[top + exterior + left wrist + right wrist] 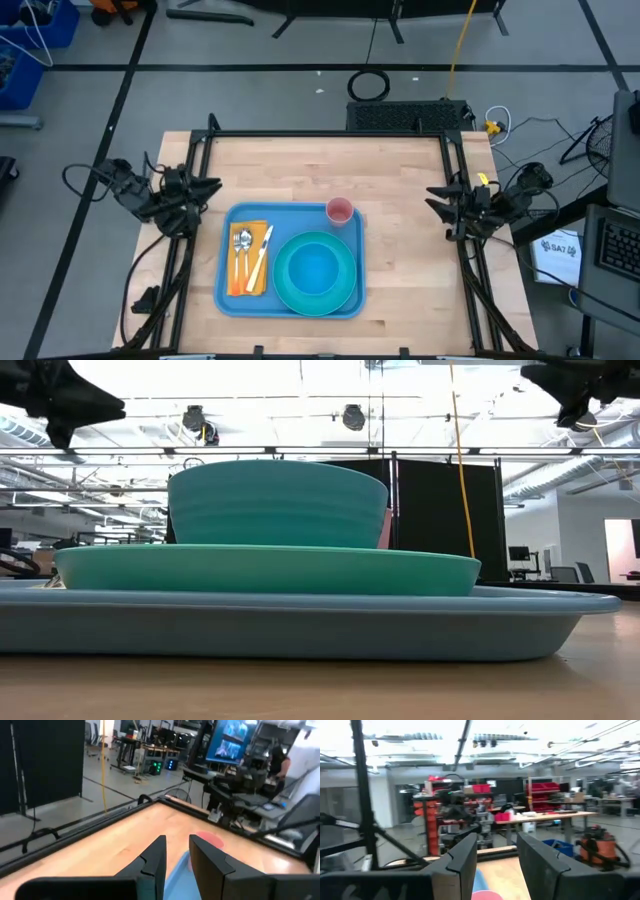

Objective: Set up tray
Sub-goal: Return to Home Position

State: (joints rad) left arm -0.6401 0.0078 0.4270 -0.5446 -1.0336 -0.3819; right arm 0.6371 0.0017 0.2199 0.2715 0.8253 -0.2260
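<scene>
The blue tray lies flat on the wooden worktop, toward its near edge and a little toward the left arm's side of centre.

On the tray's right part sits a round turquoise plate with a turquoise bowl standing in it. The low view shows the bowl upright on the plate, which rests on the tray.

A pink cup stands upright in the tray's far right corner, just beside the plate. On the tray's left part lies an orange-yellow napkin, carrying cutlery laid roughly side by side along its length. The pieces are a fork, a spoon and a knife.

The left gripper hangs at the worktop's left edge, apart from the tray's far left corner. Its fingers are released, with a narrow gap between them and nothing held.

The right gripper hangs at the worktop's right edge, well apart from the tray. Its fingers are released and spread wider, also grasping nothing.
</scene>
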